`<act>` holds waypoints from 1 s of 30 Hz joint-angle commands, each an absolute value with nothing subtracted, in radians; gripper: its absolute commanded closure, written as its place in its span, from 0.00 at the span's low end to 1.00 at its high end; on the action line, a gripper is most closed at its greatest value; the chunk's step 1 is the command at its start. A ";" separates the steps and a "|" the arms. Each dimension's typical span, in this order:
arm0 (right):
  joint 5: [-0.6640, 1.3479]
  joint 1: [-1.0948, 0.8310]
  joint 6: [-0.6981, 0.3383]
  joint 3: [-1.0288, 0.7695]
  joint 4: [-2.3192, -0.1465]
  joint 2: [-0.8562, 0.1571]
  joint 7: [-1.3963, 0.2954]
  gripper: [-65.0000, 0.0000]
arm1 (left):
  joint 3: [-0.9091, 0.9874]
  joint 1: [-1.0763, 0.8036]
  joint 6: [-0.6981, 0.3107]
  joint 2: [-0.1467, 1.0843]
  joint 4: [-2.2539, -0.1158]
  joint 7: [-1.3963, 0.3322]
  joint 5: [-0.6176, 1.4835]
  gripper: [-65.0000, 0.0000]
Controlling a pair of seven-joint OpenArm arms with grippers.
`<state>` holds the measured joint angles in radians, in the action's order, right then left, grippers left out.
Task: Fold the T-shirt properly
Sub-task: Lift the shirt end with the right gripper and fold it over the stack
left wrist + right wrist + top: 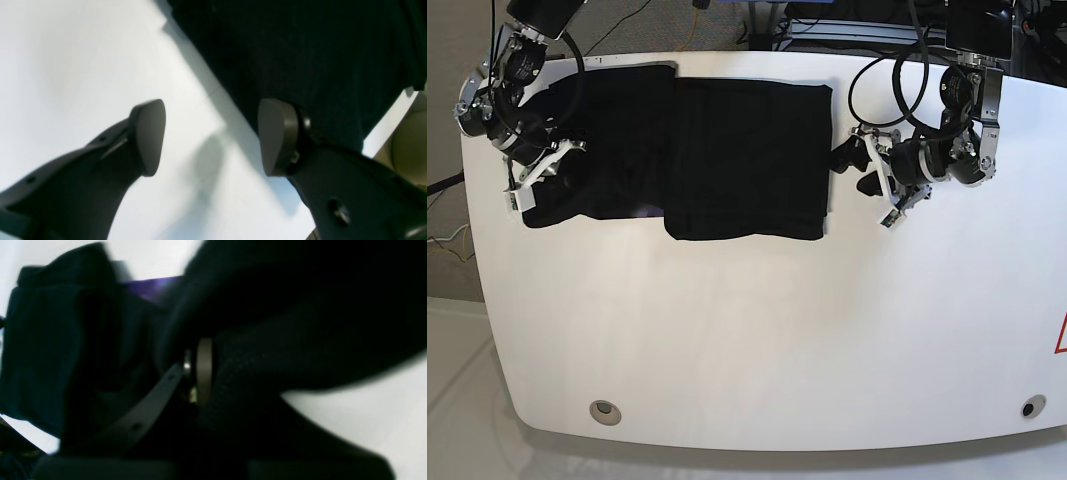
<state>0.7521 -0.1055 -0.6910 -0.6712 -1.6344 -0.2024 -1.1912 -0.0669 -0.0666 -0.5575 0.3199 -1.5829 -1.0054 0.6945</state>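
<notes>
**Op:** From my console, far left of the base view: right gripper (539, 170) is clamped on the left edge of the T-shirt (747, 160). Its wrist view is mostly dark cloth, with a purple strip of print (150, 285) showing.

**Log:** Where does the shirt lie?

**Op:** Along the back of the white table (757, 330), its folded right part lying flat over the left part. To its right, the left gripper (859, 170) stands spread wide just beside the shirt's right edge, holding nothing.

**Log:** Surroundings?

**Op:** Cables (897, 70) behind the table, grey carpet (677, 20), pale floor (457, 340) on the left, two small round fittings (606, 409) near the front edge.
</notes>
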 commanded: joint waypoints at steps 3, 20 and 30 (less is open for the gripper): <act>0.761 -0.106 -0.698 -0.664 -1.745 -0.106 -1.189 1.00 | -0.073 -0.040 -0.549 0.325 -1.540 -0.985 0.716 0.38; 0.755 -0.154 -0.698 -0.386 -2.065 0.033 -1.219 1.00 | -0.102 -0.047 -0.553 0.301 -1.518 -0.977 0.706 0.38; 0.739 -0.164 -0.696 -0.347 -2.063 0.054 -1.228 1.00 | -0.086 -0.079 -0.547 0.325 -1.506 -0.949 0.678 0.38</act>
<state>0.7029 -0.1707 -0.6956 -0.3576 -2.0430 0.0498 -1.2594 -0.0902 -0.0776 -0.5541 0.3092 -1.5051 -0.9226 0.7044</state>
